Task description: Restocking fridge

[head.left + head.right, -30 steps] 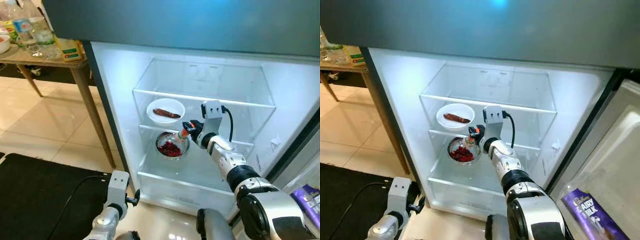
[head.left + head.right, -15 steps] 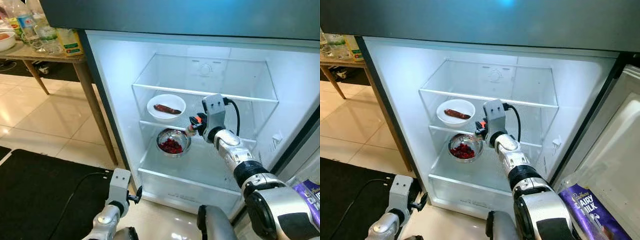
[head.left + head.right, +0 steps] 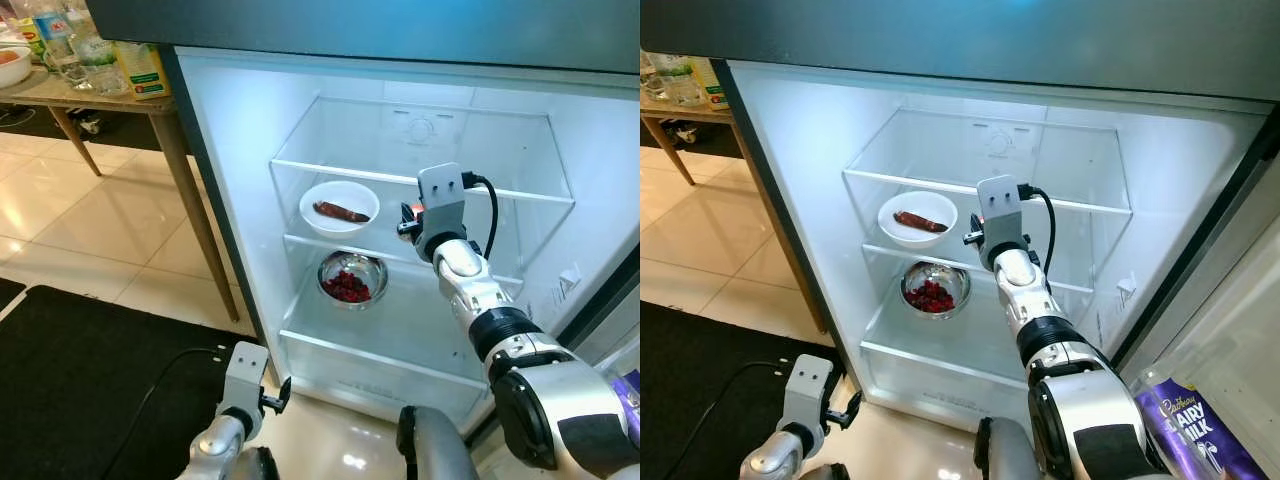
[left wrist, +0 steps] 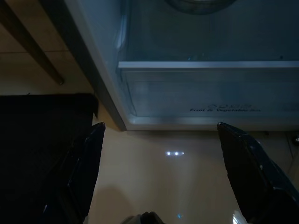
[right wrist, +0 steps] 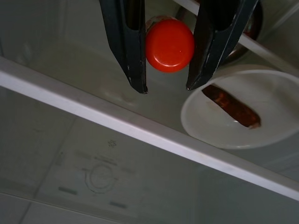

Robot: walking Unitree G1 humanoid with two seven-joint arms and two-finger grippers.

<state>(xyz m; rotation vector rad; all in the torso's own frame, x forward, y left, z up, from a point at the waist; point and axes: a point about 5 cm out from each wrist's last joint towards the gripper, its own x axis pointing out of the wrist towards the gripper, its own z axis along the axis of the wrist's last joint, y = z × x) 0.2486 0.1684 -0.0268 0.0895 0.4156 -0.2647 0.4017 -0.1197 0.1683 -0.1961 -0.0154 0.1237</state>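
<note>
Inside the open fridge, my right gripper (image 3: 406,222) is shut on a small bottle with a red cap (image 5: 169,45); the cap sits between the two black fingers (image 5: 126,46). It hovers at the middle shelf, just right of a white bowl (image 3: 339,205) holding a brown sausage (image 5: 231,106). Below, on the lower shelf, stands a steel bowl (image 3: 352,280) of red food. My left gripper (image 4: 161,140) hangs open low over the floor, in front of the fridge's bottom drawer (image 4: 205,93).
A glass upper shelf (image 3: 420,178) spans the fridge above the bowls. A wooden table (image 3: 60,95) with bottles stands to the left. A black mat (image 3: 80,380) covers the floor at the left. A purple chocolate bar (image 3: 1185,425) sits in the door at the right.
My right gripper has moved sideways with the bottle from beside the steel bowl to next to the white bowl. The camera has shifted a little.
</note>
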